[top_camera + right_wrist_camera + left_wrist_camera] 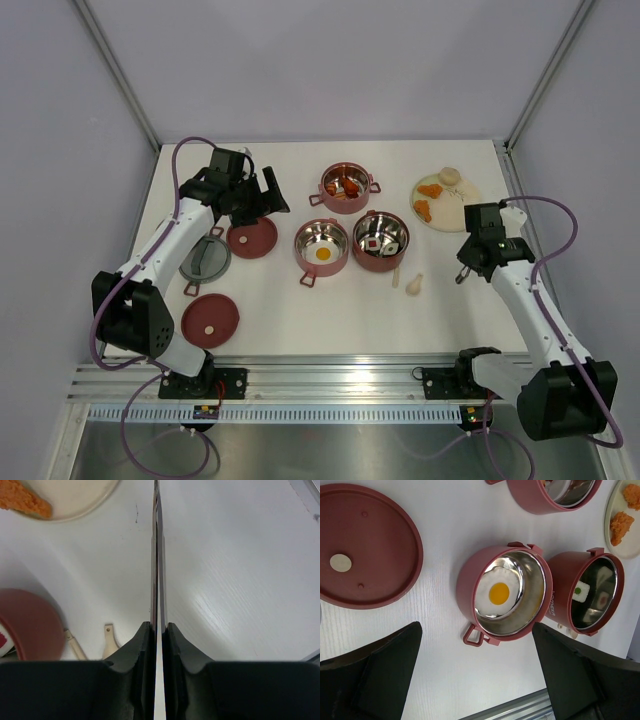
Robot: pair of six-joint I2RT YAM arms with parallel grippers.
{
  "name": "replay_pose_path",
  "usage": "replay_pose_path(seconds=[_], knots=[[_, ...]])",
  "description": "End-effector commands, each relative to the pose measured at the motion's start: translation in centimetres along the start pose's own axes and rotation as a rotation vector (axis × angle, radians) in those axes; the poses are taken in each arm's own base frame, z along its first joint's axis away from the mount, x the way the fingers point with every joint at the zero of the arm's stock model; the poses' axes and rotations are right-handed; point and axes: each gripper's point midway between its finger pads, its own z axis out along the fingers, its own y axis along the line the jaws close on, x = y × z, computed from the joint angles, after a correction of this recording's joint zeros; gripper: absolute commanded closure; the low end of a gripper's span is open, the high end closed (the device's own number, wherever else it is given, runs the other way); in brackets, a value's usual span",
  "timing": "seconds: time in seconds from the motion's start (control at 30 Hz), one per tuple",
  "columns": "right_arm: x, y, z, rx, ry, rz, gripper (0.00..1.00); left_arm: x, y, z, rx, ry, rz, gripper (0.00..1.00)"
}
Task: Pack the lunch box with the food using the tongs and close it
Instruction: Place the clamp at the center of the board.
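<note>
Left claw point(262, 197) spread wide over a red lid point(252, 238); right claw point(158, 630) pinched on the tongs point(157, 555).
Three red bowls point(321, 248) sit mid-desk, one with a fried egg point(499, 593); orange food point(430, 190) lies on the cream plate point(462, 212) near the far right corner.

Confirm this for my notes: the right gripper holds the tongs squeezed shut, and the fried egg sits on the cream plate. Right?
Not quite. The fried egg sits in a red lunch box bowl, as the left wrist view shows; the cream plate holds orange pieces. The right gripper does clamp the tongs.
</note>
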Motion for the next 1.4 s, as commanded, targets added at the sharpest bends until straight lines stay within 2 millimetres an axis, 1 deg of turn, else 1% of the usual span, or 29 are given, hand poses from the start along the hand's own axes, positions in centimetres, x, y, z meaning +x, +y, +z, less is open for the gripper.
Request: replay_pose_path(seconds=[0.0,0.03,0.07,0.1,0.13,0.23,0.4,0.5,0.53,0.67,0.77,0.9,1.03,1.1,1.13,1.2,1.23,1.27,1.37], knots=[[-1.9,0.2,1.8,0.011,-0.131,0.056,1.00,-1.3,-1.2,-0.6,0.054,-0.042,0.014,0.03],[-2.1,0.3,2.2,0.008,-0.150,0.069,1.00,-1.3,-1.2,-0.6,0.051,-0.042,0.016,0.03],[-1.7,0.1,2.8,0.013,-0.150,0.069,1.00,-1.3,-1.2,-0.6,0.051,-0.042,0.018,0.03],[-0.9,-0.2,3.4,0.015,-0.139,0.069,1.00,-1.3,-1.1,-0.6,0.048,-0.042,0.019,0.03],[-1.0,-0.3,3.7,0.017,-0.145,0.082,1.00,-1.3,-1.2,-0.6,0.051,-0.042,0.019,0.03],[-0.1,-0.5,4.4,0.021,-0.132,0.089,1.00,-1.3,-1.2,-0.5,0.049,-0.038,0.018,0.03],[0.0,-0.8,4.5,0.034,-0.125,0.090,1.00,-1.3,-1.2,-0.4,0.051,-0.036,0.019,0.03],[0.3,-0.7,4.7,0.036,-0.093,0.090,1.00,-1.3,-1.2,-0.4,0.052,-0.034,0.020,0.03],[0.6,-0.9,4.7,0.047,-0.075,0.091,1.00,-1.3,-1.3,-0.4,0.053,-0.036,0.019,0.03],[1.6,-0.6,5.1,0.038,-0.012,0.084,1.00,-1.5,-1.4,-0.5,0.053,-0.040,0.024,0.03],[1.9,-0.6,5.4,0.037,0.020,0.087,1.00,-1.5,-1.3,-0.5,0.051,-0.039,0.022,0.03],[1.9,-0.5,5.4,0.022,0.020,0.097,1.00,-1.5,-1.3,-0.5,0.050,-0.037,0.023,0.03],[2.2,-0.8,5.7,0.024,0.033,0.096,0.99,-1.5,-1.3,-0.5,0.051,-0.039,0.022,0.03],[2.7,-0.8,5.7,0.022,0.049,0.091,0.99,-1.4,-1.2,-0.4,0.047,-0.036,0.022,0.03],[2.6,-1.4,5.9,0.035,0.054,0.109,0.98,-1.4,-1.2,-0.4,0.048,-0.037,0.023,0.03],[2.9,-1.9,5.9,0.048,0.073,0.116,0.93,-1.4,-1.1,-0.3,0.044,-0.036,0.022,0.03],[3.1,-2.0,5.9,0.053,0.079,0.117,0.93,-1.4,-1.1,-0.3,0.044,-0.036,0.022,0.03],[3.2,-1.8,5.8,0.034,0.093,0.125,0.85,-1.4,-1.1,-0.3,0.044,-0.036,0.024,0.03],[3.7,-1.5,5.7,0.020,0.141,0.140,0.67,-1.4,-1.1,-0.3,0.044,-0.036,0.022,0.03]])
